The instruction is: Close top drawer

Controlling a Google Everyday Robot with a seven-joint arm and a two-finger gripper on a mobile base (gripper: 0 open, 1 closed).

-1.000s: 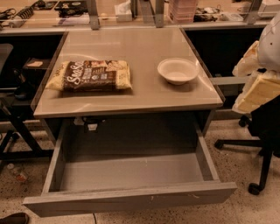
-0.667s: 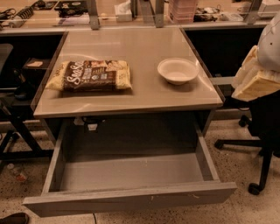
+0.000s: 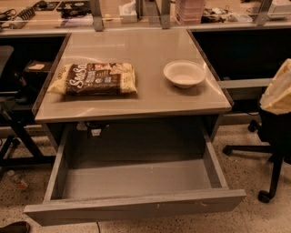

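The top drawer (image 3: pixel 136 210) is pulled far out below the tabletop, its wide grey front low in the view and its inside bare. The grey table (image 3: pixel 136 102) stands above it. My gripper (image 3: pixel 278 88) shows only as a pale shape at the right edge, higher than the tabletop, to the right of the table and well above and behind the drawer front. It touches nothing that I can see.
A brown snack bag (image 3: pixel 93 78) and a white bowl (image 3: pixel 184 73) sit on the tabletop. A black office chair (image 3: pixel 273 136) stands right of the drawer. Black stand legs (image 3: pixel 18 145) and a small bottle (image 3: pixel 17 179) are on the floor at left. A cluttered counter (image 3: pixel 136 13) runs behind.
The pale shape of my arm at the right edge has drawn back to the right, so less of it shows. The drawer, bag and bowl have not moved.
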